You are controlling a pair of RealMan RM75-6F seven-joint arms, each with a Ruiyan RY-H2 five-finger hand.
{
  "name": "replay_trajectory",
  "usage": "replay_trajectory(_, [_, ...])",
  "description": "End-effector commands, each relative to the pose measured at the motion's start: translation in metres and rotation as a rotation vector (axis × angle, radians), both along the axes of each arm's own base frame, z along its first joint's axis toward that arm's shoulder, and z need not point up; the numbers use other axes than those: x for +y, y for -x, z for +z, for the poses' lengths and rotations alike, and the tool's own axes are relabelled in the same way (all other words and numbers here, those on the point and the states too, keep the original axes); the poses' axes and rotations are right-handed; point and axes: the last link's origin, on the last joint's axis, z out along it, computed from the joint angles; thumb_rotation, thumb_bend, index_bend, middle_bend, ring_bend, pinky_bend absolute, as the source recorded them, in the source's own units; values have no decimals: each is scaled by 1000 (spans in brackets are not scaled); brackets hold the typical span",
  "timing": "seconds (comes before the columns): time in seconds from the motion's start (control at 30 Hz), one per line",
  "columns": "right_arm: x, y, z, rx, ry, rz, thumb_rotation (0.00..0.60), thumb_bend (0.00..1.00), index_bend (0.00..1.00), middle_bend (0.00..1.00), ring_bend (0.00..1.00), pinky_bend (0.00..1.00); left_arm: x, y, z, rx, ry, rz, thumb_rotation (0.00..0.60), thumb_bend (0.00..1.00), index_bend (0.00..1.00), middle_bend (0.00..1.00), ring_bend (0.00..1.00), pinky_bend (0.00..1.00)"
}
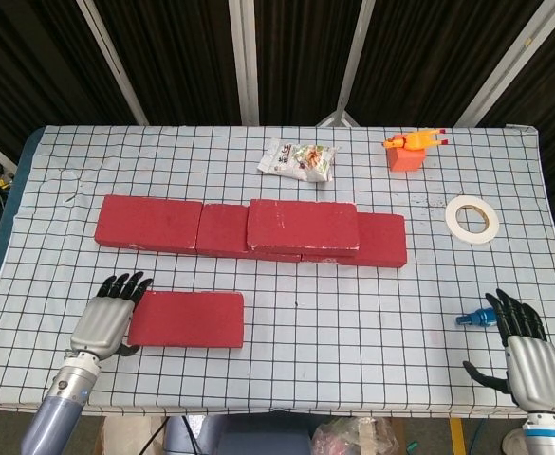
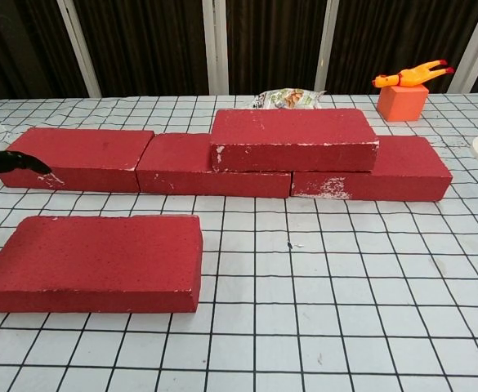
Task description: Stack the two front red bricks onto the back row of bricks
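One red brick (image 1: 187, 319) (image 2: 96, 261) lies flat at the front left of the checked table. Behind it runs a back row of red bricks (image 1: 150, 224) (image 2: 75, 158), with another red brick (image 1: 303, 226) (image 2: 292, 139) stacked on its middle-right part. My left hand (image 1: 108, 314) is at the front brick's left end, fingers spread, holding nothing; whether it touches the brick is unclear. Only its dark fingertips (image 2: 14, 163) show at the chest view's left edge. My right hand (image 1: 526, 350) hovers open at the front right corner, far from the bricks.
A snack packet (image 1: 298, 159) lies at the back centre. An orange block with a rubber chicken (image 1: 407, 152) (image 2: 402, 94) stands at the back right. A tape roll (image 1: 471, 218) lies at the right. A small blue object (image 1: 469, 319) sits beside my right hand.
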Motion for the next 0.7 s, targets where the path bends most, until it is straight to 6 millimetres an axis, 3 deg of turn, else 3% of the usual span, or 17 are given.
replay_trajectory(0.03, [-1, 0, -2, 5, -5, -9, 600, 184, 50, 0, 0, 0, 15, -16, -13, 14, 69, -9, 600, 0, 0, 0, 0, 0])
replay_trajectory(0.33, [-2, 1, -4, 17, -11, -24, 600, 184, 51, 0, 0, 0, 35, -32, -29, 50, 129, -2, 600, 0, 0, 0, 0, 0])
replay_trajectory(0.7, [-3, 1, -5, 21, -13, -35, 600, 184, 51, 0, 0, 0, 37, -41, -41, 62, 180, -12, 600, 0, 0, 0, 0, 0])
